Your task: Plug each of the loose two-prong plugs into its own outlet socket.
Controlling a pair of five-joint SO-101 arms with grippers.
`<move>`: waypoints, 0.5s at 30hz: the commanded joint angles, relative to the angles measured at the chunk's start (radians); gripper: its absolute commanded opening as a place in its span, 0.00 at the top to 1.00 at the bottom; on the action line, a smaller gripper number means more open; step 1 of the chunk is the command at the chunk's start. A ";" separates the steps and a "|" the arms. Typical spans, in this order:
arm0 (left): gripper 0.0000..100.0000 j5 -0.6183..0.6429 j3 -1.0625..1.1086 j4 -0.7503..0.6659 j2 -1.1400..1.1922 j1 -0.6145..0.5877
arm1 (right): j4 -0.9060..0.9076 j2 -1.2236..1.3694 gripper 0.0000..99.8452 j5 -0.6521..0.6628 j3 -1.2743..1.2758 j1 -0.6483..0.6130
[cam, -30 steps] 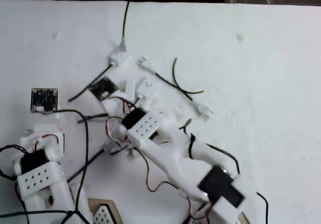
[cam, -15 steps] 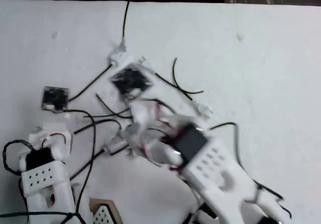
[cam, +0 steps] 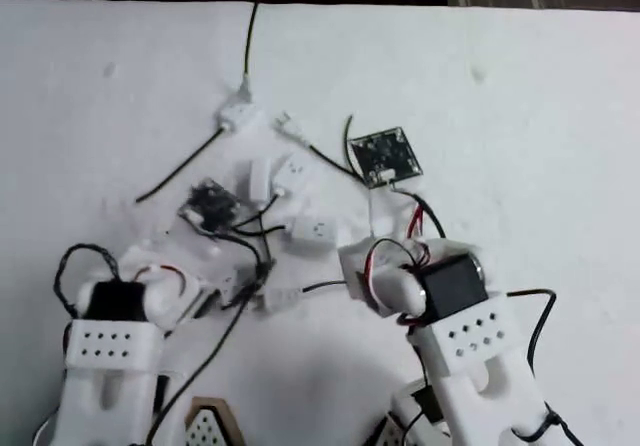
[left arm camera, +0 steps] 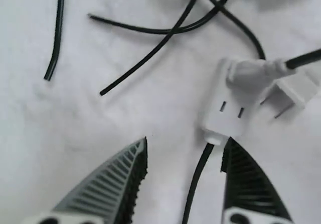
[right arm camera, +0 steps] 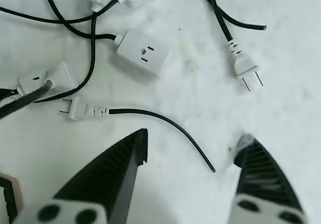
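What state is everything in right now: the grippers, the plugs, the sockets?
Left gripper: open, empty.
Right gripper: open, empty.
Plug with curved cord: unplugged, lying flat.
Second plug: unplugged, lying flat.
Three-hole socket: nothing plugged in.
Two-slot socket: a plug plugged in.

Two arms were counted at one table (cam: 540, 86): the left arm (cam: 108, 351) at the frame's lower left and the right arm (cam: 478, 351) at lower right. The right wrist view gave two loose two-prong plugs, a first plug (right arm camera: 85, 111) and a second plug (right arm camera: 247, 66), and at least two outlet sockets (right arm camera: 143, 51). The left wrist view gave one two-slot socket (left arm camera: 226, 112) and one pronged plug (left arm camera: 295, 89). The total of sockets could not be confirmed.
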 commanded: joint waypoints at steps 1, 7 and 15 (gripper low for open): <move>0.75 -0.003 0.003 -0.005 -0.016 0.113 | 0.007 -0.024 0.73 0.006 -0.005 0.015; 0.75 -0.002 0.048 -0.071 -0.016 0.163 | 0.012 -0.024 0.73 0.006 -0.005 0.015; 0.75 -0.002 0.110 -0.117 -0.015 0.176 | 0.008 -0.016 0.73 0.006 -0.003 0.015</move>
